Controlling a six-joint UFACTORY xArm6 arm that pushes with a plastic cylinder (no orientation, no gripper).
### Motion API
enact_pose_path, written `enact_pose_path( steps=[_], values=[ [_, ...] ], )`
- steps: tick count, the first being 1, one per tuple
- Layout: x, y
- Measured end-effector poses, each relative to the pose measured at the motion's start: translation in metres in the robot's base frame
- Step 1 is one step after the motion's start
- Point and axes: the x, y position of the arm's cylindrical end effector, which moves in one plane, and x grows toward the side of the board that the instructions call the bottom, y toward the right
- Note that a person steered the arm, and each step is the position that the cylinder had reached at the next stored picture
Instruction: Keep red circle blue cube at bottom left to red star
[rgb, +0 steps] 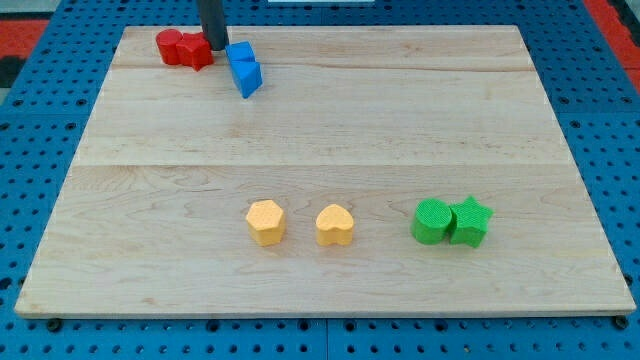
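Where the wooden board comes closest to you, at the view's bottom, a loose row of four blocks sits above the edge. You have a yellow hexagon towards the left and a yellow heart just to its right, the two apart with bare wood between them. Further right, the green circle and the green star stand pressed side by side, touching.

Look past the wide middle of the board and you reach the task's blocks, gathered at the view's top left. You will find the blue cube tilted on its footprint, but only slightly. Left of it, the red circle and the red star sit against each other near the far edge; their outlines merge at this angle, so the circle on the left and the star on the right is only the likeliest reading. As you see them now, both the circle and the cube lie level with the star, one on each side.

You can see my tip planted between the red star and the blue cube, touching or nearly touching both. This rod carries no jaws, so nothing here spreads or pinches.
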Motion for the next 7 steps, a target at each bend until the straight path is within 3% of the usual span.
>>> enact_pose_path(
  steps=[1, 2, 4, 5, 7],
  values=[
    [-0.004, 0.014],
    [-0.038, 0.016],
    [-0.039, -0.034],
    [-0.039, -0.087],
    [0.007, -0.076]
  ],
)
